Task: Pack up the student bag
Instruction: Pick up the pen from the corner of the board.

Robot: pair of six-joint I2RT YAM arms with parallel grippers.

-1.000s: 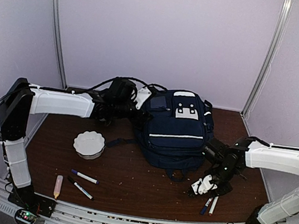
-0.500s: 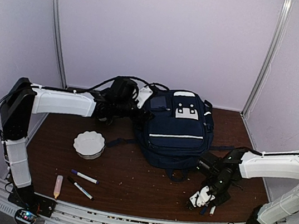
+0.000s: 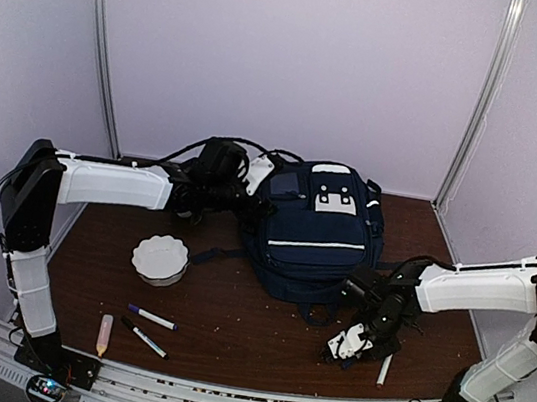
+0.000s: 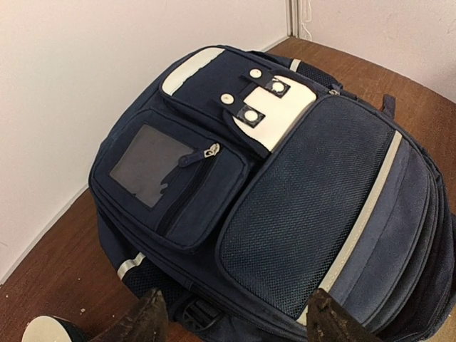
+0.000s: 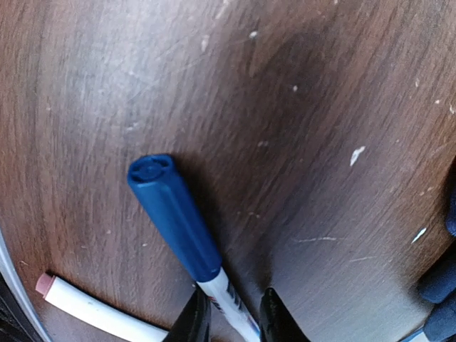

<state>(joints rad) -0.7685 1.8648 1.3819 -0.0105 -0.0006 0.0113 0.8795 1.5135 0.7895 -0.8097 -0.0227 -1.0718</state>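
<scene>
The student bag (image 3: 314, 233) is a navy backpack with white stripes and white buckle patches, lying at the table's back centre. It fills the left wrist view (image 4: 285, 178). My left gripper (image 3: 259, 181) hangs open by the bag's top left corner, and its fingertips (image 4: 151, 319) stand wide apart with nothing between them. My right gripper (image 3: 341, 347) is low over the table in front of the bag. It is shut on the white barrel of a blue-capped marker (image 5: 174, 217), which sticks out ahead of the fingers and casts a shadow on the wood.
A white pencil-like stick (image 3: 384, 368) lies on the table right of my right gripper, also visible from the right wrist (image 5: 92, 310). At front left are a white scalloped bowl (image 3: 160, 259), two markers (image 3: 152, 317) and a small pale tube (image 3: 104, 334).
My right gripper has dropped toward the front edge, narrowed onto the blue marker beside the white stick, and swung left with it. The left arm has not moved.
</scene>
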